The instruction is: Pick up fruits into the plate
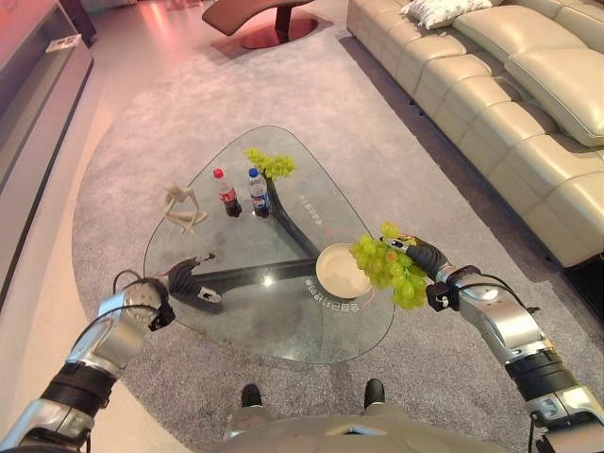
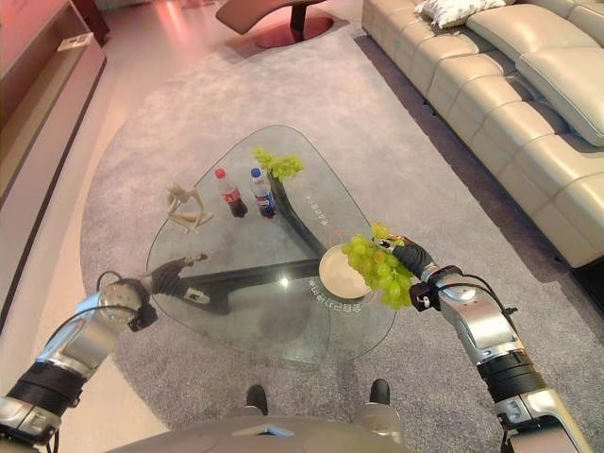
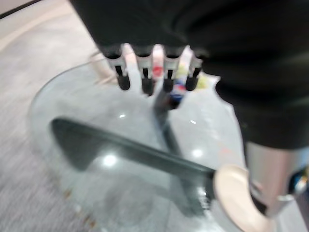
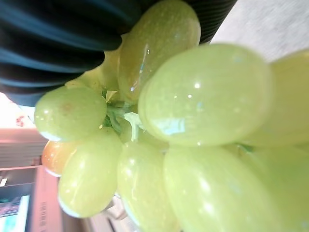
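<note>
Silver-grey arms, dark ribbed wrist covers, black forearm bands, silver fingers [image 3: 145, 72] with dark tips

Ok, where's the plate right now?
The plate sits on the glass table at its right edge, in the eye views, just left of the grape bunch held in the right hand.

1. A plate [image 1: 342, 272] sits on the tabletop's [image 1: 283, 326] near right.
2. The right robot hand [image 1: 422, 256] holds grapes [image 1: 389, 267] just right of the plate.
3. Two bottles [image 1: 242, 192], a figurine [image 1: 183, 209] and more grapes [image 1: 271, 163] stand far left.
</note>
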Controlling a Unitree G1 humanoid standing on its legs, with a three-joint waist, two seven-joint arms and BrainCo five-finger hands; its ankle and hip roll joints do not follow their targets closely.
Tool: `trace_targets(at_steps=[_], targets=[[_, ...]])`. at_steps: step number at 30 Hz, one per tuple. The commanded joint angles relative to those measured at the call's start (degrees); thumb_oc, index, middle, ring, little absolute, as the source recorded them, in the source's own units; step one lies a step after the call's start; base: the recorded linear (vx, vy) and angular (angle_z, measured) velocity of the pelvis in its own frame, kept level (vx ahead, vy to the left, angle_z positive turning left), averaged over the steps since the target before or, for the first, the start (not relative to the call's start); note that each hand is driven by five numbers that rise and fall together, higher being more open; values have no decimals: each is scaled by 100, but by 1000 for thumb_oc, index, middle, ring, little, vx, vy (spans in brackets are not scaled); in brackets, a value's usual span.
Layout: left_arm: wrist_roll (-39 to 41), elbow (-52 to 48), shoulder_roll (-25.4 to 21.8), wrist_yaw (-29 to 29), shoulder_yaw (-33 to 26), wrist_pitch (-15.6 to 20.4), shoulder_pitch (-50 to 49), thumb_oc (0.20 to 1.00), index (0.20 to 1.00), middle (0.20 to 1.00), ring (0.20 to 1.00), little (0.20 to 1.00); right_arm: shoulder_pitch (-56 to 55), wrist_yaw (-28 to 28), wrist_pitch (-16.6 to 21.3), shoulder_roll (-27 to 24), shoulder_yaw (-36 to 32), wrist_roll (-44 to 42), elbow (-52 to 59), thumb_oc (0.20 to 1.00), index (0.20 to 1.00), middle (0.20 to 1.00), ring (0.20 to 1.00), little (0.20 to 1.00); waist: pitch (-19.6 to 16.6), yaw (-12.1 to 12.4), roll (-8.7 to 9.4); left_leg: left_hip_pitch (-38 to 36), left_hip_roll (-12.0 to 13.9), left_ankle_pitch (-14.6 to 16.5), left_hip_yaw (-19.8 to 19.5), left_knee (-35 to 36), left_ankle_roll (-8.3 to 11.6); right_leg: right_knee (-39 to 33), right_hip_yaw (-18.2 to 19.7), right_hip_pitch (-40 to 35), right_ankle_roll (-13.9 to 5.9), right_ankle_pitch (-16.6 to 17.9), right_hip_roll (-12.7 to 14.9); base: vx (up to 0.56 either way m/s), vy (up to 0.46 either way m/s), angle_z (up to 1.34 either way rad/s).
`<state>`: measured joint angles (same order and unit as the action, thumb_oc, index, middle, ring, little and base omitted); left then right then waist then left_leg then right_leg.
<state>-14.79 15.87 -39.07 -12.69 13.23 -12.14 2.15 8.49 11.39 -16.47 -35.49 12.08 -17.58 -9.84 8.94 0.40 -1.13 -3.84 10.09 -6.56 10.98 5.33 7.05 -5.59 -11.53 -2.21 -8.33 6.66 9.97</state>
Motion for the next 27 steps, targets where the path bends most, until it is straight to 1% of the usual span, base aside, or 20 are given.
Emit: trace_targets(at_steps=[1,2,3,5,7,9,14,16,17,20,24,27], targets=[[395,749,97,1053,-7,327,272,1000,1000,1000,1000,1000,667,-358,866,51,-197,421,-28,200,200,200,200,200,211,104,189,157,-133,408,-143,-215,-164,309,-222,-140,79,-458,31,-135,-22,4],[397,1286,322,1366,42,575,277,1000,1000,1000,1000,1000,818,-520,964,45,-163,554,-244,200,200,200,200,200,322,133,203,234,-147,394,-182,-211,-166,342,-224,-65,92,-464,21,-114,-18,5],[405,1499,425,1495,63,645,305,1000,1000,1000,1000,1000,892,-612,1021,32,-143,642,-350,200,200,200,200,200,365,144,203,270,-151,389,-198,-210,-166,360,-227,-30,96,-469,19,-142,-28,3],[293,2274,805,1817,114,873,353,1000,1000,1000,1000,1000,1187,-916,1138,-6,-1,725,-744,200,200,200,200,200,538,228,236,411,-184,359,-271,-182,-176,402,-251,86,110,-475,3,-114,-34,6],[442,2774,1003,2026,87,1000,375,1000,1000,1000,1000,1000,1403,-1038,1244,-27,100,815,-1031,200,200,200,200,200,652,282,248,497,-205,343,-314,-170,-182,435,-274,158,118,-478,-7,-63,-26,13],[570,3318,1147,2254,46,1282,384,1000,1000,1000,1000,1000,1578,-1176,1315,-41,173,775,-1294,200,200,200,200,200,772,338,254,606,-227,329,-367,-173,-189,497,-300,253,136,-502,-18,-35,-27,15],[692,3832,1293,2280,-26,1286,344,1000,1000,1000,1000,1000,1824,-1488,1255,-23,245,767,-1679,200,200,200,200,200,1004,436,230,794,-281,292,-488,-148,-189,520,-307,395,146,-490,-31,-18,-23,10],[829,4041,1321,2326,-8,1301,345,1000,1000,1000,1000,1000,2018,-1565,1291,-49,281,772,-1932,200,200,200,200,200,1141,467,175,899,-329,269,-527,-156,-197,550,-307,503,148,-474,-22,-46,37,13],[953,4191,1354,2386,-13,1324,366,1000,1000,1000,1000,1000,2210,-1601,1272,-95,304,790,-2119,200,200,200,200,200,1249,494,107,995,-383,255,-571,-173,-207,617,-303,621,161,-479,-12,-49,64,14],[1149,4381,1412,2475,-51,1387,408,1000,1000,1000,1000,1000,2481,-1662,1301,-179,376,906,-2386,200,200,200,200,200,1467,546,-10,1184,-473,249,-654,-264,-225,795,-309,813,197,-530,3,-44,72,7],[1331,4331,1455,2558,-58,1490,438,1000,1000,1000,1000,1000,2765,-1841,1253,-339,409,939,-2594,200,200,200,200,200,1785,625,-125,1458,-585,274,-734,-460,-237,973,-351,1044,229,-582,31,-28,32,13],[1453,4232,1466,2603,-10,1565,473,1000,1000,1000,1000,1000,2959,-1943,1367,-421,385,976,-2851,200,200,200,200,200,2011,664,-222,1708,-684,301,-787,-684,-259,1132,-362,1271,254,-597,38,-38,8,14]])
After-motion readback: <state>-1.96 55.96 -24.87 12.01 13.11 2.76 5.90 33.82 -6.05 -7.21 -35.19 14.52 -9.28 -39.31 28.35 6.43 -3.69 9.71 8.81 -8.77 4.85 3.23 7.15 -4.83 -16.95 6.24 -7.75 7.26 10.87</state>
